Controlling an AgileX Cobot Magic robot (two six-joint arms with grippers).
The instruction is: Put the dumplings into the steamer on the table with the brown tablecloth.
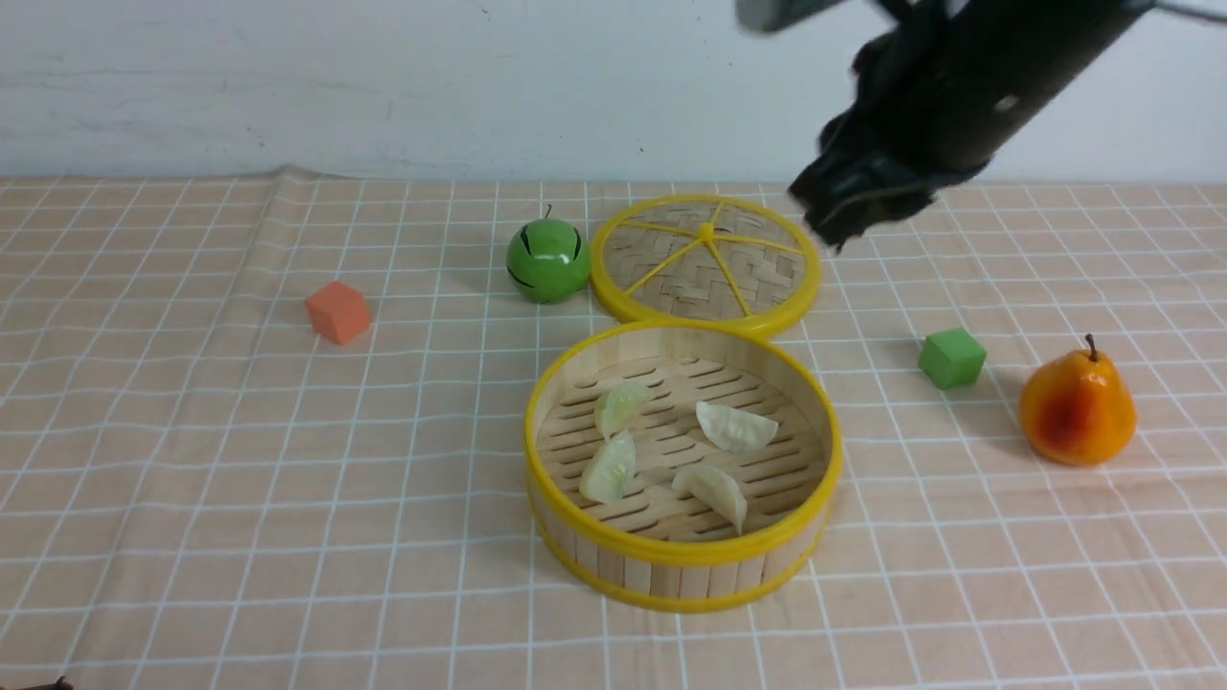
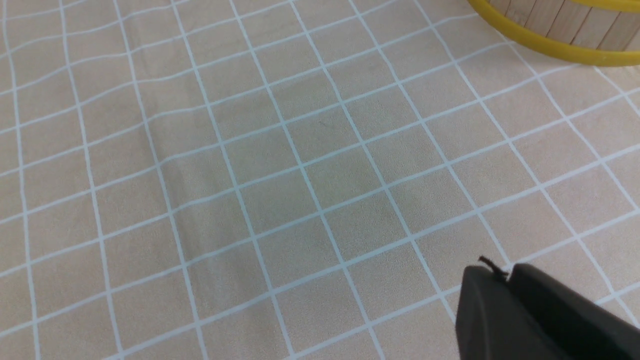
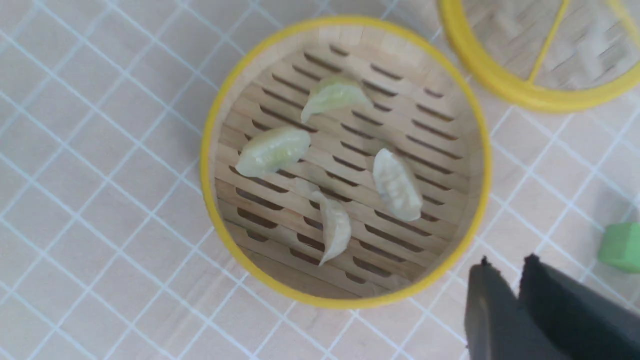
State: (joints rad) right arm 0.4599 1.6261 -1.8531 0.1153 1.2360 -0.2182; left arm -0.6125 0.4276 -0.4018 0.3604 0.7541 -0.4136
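The steamer (image 1: 671,554) stands mid-table on the brown tablecloth (image 1: 192,479). All four dumplings lie on its slatted floor: two pale green ones (image 1: 621,404) (image 1: 610,470) and two cream-white ones (image 1: 734,427) (image 1: 714,491). The right wrist view looks down on the steamer (image 3: 210,150) and its dumplings (image 3: 272,150) (image 3: 397,185). My right gripper (image 1: 834,228) hangs high over the lid's right edge, empty, its fingertips a narrow gap apart (image 3: 507,260). My left gripper (image 2: 500,271) is shut and empty, well above bare cloth at the front left, away from the steamer.
The flat woven lid (image 1: 705,259) lies just behind the steamer, with a green round fruit (image 1: 547,259) to its left. An orange cube (image 1: 337,311) sits at left. A green cube (image 1: 952,357) and a pear (image 1: 1077,407) sit at right.
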